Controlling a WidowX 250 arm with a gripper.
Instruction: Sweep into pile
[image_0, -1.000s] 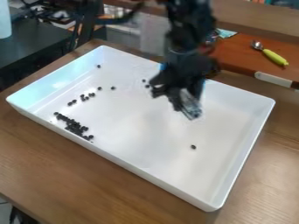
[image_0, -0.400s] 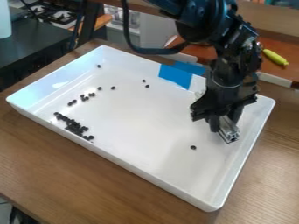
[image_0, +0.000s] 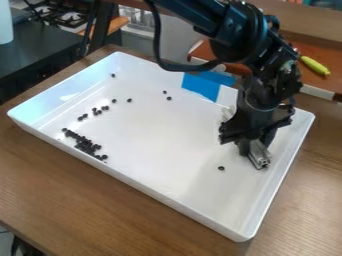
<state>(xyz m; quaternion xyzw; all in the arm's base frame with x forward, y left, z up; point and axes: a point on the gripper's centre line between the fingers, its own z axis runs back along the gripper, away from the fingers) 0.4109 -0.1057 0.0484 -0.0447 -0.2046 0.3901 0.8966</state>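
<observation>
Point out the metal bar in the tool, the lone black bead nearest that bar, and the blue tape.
Metal bar (image_0: 259, 156): camera view, on its side near the lower end.
Lone black bead (image_0: 221, 168): camera view, at its middle.
Blue tape (image_0: 202, 87): camera view, mid-strip.

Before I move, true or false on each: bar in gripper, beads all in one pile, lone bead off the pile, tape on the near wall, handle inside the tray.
1. The gripper holds a metal bar. True.
2. All beads sit in one pile. False: the dense cluster is by the near-left wall of the tray; others lie scattered.
3. A lone bead lies well apart from that cluster. True.
4. Blue tape is on the near wall. False: the tape is on the far wall.
5. The yellow-green handle is inside the tray. False: it lies beyond it.
</observation>
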